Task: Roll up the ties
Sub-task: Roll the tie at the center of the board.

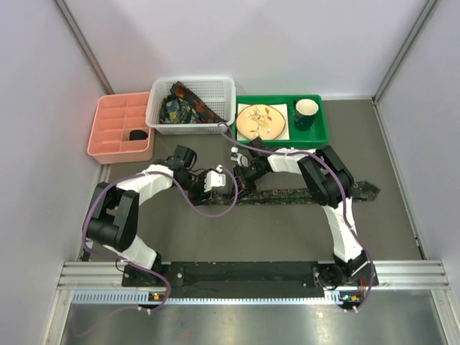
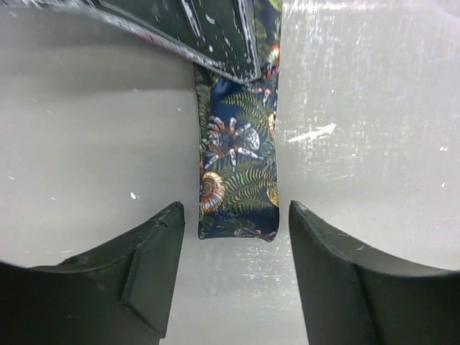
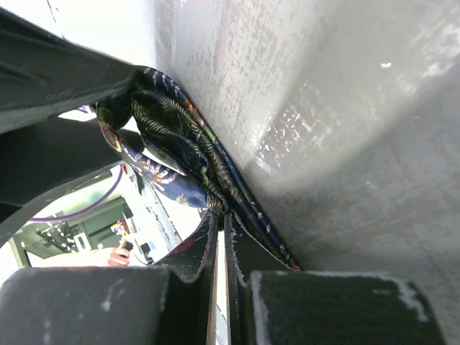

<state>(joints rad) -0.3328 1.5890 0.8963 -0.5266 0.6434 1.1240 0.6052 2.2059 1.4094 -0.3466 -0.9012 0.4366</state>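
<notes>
Tie [image 1: 287, 195] partly hidden under right arm [image 1: 327, 180]; upper length cut off, left wrist view.

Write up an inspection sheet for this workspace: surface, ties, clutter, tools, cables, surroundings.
Surface: grey table, scuffed.
Job's things: one tie laid flat across the middle; more ties heaped in the white basket.
Clutter: pink divided tray with a dark item in one compartment; green tray holding a plate and mug.
Tools: left tool open, astride the tie's narrow end; right tool shut on bunched tie fabric.
Cables: purple cables loop over the table beside the tie.
Surroundings: pale walls on three sides.
</notes>
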